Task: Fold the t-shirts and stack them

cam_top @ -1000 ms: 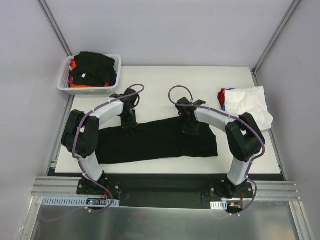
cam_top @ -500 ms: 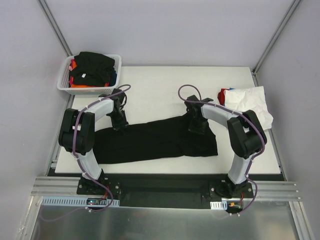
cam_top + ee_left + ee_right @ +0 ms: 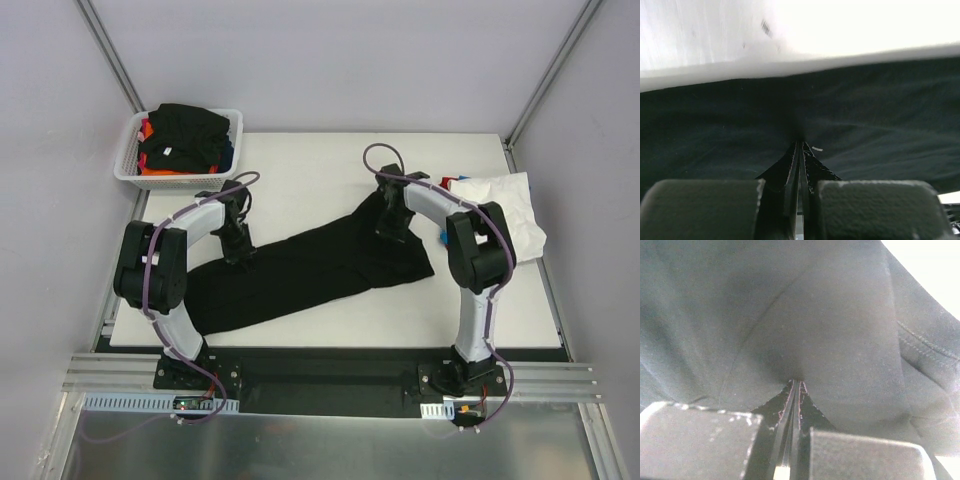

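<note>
A large black t-shirt (image 3: 305,272) lies folded into a long band slanting across the table, its right end farther back. My left gripper (image 3: 238,252) is shut on it inside the far edge near the left end; the left wrist view shows the cloth (image 3: 865,130) pinched at the closed tips (image 3: 801,142). My right gripper (image 3: 392,222) is shut on the middle of the band's width near the right end; the right wrist view shows black cloth (image 3: 830,325) gathered at the closed tips (image 3: 795,382). A white t-shirt (image 3: 500,210) lies crumpled at the right, over red and blue ones (image 3: 445,192).
A white mesh basket (image 3: 150,172) at the back left holds black (image 3: 185,135), orange and blue shirts. The table (image 3: 310,175) is white, with grey walls around and a rail at the near edge.
My left gripper moved slightly outward and my right one away from me with the shirt. The right end swung toward the back right, so the band now lies slanted and stretched.
</note>
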`<state>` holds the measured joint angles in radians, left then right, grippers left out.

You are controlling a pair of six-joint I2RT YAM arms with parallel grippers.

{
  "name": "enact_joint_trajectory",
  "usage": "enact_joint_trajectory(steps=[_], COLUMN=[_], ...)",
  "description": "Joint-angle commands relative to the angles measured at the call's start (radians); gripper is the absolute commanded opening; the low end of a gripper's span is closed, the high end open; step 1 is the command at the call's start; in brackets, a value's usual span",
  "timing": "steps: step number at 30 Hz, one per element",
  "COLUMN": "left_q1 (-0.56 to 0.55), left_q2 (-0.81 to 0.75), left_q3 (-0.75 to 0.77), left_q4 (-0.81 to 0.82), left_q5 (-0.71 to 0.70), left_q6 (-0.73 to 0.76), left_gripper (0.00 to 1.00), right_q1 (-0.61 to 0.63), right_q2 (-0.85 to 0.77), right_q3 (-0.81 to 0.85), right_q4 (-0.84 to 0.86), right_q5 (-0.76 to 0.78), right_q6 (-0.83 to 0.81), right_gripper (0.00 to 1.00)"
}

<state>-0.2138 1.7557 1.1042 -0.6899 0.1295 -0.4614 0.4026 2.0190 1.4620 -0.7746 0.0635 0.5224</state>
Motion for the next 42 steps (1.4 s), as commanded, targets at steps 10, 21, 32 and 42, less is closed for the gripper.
enact_joint_trajectory(steps=[10,21,32,42], left_q1=[-0.051,-0.257,-0.383,-0.383], left_q2=[-0.101,-0.035,-0.033,0.002], left_q3=[-0.102,-0.081,-0.023,0.304], left_q4=[-0.014,0.006,0.009,-0.135], left_q5=[0.041,0.050,0.061,-0.053], left_q6=[-0.092,-0.154,-0.200,-0.131], left_gripper=[0.00,0.00,0.00,0.00], right_q1=[-0.070,-0.093,-0.120,-0.104], right_q2=[0.291,0.402,0.256,-0.058], right_q3=[0.406,0.578,0.496,0.191], right_q4=[-0.025,-0.002,0.040,0.054], right_q5=[-0.154,-0.304,-0.288,-0.314], right_q6=[-0.130,-0.186,-0.292,-0.299], right_gripper=[0.01,0.01,0.01,0.01])
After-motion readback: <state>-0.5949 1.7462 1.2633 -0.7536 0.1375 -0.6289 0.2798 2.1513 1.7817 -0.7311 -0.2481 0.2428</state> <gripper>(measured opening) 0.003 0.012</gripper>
